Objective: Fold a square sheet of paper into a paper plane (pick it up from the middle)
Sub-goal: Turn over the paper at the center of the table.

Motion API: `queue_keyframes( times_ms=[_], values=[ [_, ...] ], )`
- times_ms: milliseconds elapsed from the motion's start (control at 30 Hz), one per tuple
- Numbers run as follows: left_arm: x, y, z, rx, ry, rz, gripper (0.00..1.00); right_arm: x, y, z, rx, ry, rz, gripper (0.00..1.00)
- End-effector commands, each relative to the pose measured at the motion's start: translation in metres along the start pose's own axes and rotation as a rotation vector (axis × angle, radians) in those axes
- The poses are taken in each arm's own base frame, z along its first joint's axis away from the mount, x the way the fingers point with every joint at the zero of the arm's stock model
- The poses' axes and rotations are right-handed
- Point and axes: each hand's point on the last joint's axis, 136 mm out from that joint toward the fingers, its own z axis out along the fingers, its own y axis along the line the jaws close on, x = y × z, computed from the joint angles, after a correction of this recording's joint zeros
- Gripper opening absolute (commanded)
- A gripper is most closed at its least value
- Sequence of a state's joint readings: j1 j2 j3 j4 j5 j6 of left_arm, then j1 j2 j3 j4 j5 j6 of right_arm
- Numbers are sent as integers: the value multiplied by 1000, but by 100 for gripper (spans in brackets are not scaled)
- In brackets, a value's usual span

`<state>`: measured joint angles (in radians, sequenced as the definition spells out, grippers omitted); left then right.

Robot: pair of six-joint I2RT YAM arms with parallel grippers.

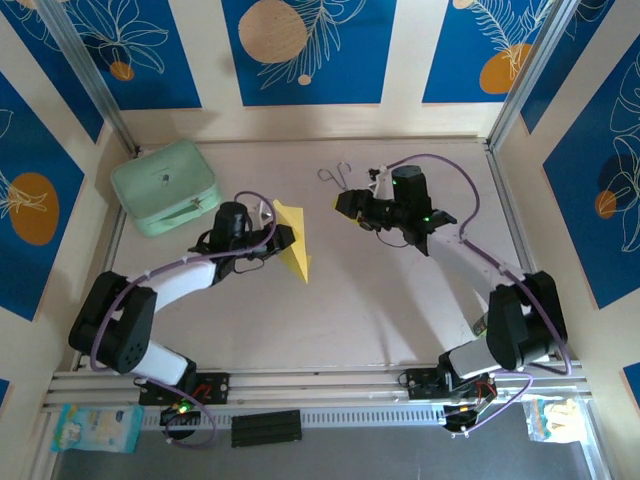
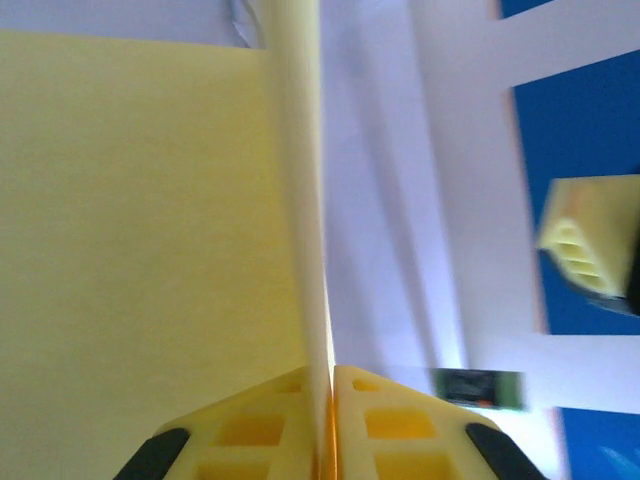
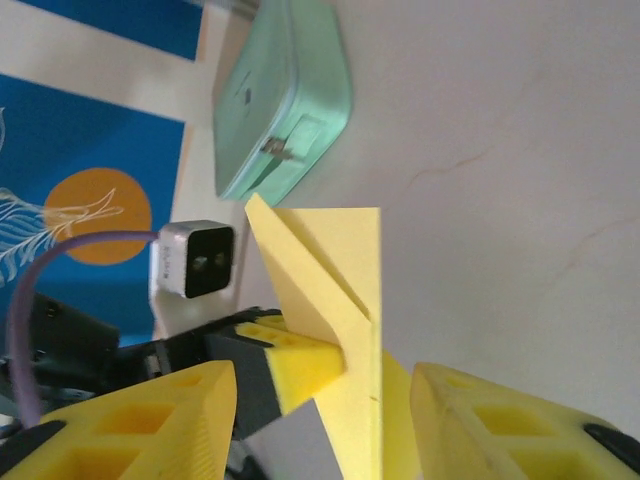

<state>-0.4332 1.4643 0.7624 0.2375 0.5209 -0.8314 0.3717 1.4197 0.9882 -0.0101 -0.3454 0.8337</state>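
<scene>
**L grips folded paper, R open beside it**

The left end effector [image 1: 284,237] is pinched shut on the paper [image 1: 293,250]. It holds the paper up on edge, just toward 10 o'clock of the centre of the surface [image 1: 400,300]. The right end effector [image 1: 346,204] stands wide w/ nothing in it, at 2 o'clock of the paper & apart. Probably a re-grip/crease step: R should come in square to the fold & close w/o twisting before L lets go. Paper: plain yellow, creased to a narrow wedge, one flap overlapping.
</scene>
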Motion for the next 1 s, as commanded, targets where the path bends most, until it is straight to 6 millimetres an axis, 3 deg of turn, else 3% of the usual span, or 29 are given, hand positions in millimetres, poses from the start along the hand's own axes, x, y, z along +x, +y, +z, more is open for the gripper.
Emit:
queue_keyframes(
  times_ms=[0, 267, 367, 600, 967],
  values=[
    [0, 30, -28, -338, 71, 203, 13, 6, -36, -19, 189, -37, -67, 55],
    [-31, 64, -69, -918, 129, 541, 12, 4, -53, -45, 302, -115, -97, 61],
    [-40, 73, -73, -1098, 160, 651, 11, 4, -58, -48, 315, -125, -84, 61],
    [-46, 80, -42, -1303, 245, 896, 12, 7, -68, -53, 352, -128, -49, 61],
    [-19, 111, 22, -1329, 340, 953, 10, 9, -80, -66, 384, -146, -23, 61]
  ],
)
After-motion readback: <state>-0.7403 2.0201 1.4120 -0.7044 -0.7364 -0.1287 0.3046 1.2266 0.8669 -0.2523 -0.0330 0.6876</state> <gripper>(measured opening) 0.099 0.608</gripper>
